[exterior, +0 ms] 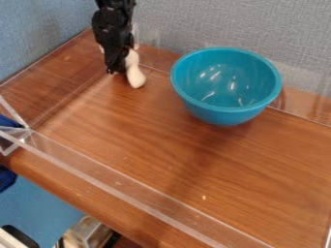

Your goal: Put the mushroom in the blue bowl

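Note:
The mushroom rests on the wooden table at the back left. Only its thick white stem shows, and its cap is hidden behind the fingers. My black gripper comes down steeply from above, its fingers shut on the mushroom's upper part, low over the table. The blue bowl stands upright and empty to the right of the mushroom, about a third of a bowl's width from the gripper.
A clear plastic wall runs along the front and left edges of the wooden table. A grey-blue backdrop stands close behind the gripper.

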Tool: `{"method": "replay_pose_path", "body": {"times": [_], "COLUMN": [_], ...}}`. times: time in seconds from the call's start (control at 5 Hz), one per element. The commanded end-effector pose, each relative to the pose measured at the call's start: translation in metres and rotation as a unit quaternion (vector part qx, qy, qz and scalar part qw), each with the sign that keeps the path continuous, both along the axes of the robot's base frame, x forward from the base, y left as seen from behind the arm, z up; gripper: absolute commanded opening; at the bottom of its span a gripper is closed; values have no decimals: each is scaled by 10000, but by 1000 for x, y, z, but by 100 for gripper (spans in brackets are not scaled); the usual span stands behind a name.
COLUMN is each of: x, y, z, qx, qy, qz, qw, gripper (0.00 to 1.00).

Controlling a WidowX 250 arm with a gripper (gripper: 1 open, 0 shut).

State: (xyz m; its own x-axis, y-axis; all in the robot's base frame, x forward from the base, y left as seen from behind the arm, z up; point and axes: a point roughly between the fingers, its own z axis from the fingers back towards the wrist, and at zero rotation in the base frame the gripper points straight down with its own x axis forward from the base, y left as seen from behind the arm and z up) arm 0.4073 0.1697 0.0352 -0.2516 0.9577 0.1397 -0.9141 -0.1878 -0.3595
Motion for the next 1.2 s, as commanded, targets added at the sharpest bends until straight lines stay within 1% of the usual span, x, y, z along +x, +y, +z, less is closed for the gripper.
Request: {"method": "replay_pose_path", "body": {"times": [0.0, 0.2, 0.4, 0.6, 0.8, 1.0], "x": [9, 9, 7, 8, 4, 2], "y": [-1, -1, -11, -42, -86, -128], "z": [57, 86, 125, 150, 151, 145], "qx": [205, 267, 304, 280, 244, 241], "qy": [-432, -482, -615, -754, -777, -749], "qz": [-190, -259, -388, -865, -1531, -2153], "qw": [9987, 9981, 9969, 9930, 9849, 9734], "gripper": [0, 0, 0, 0, 0, 0]}}
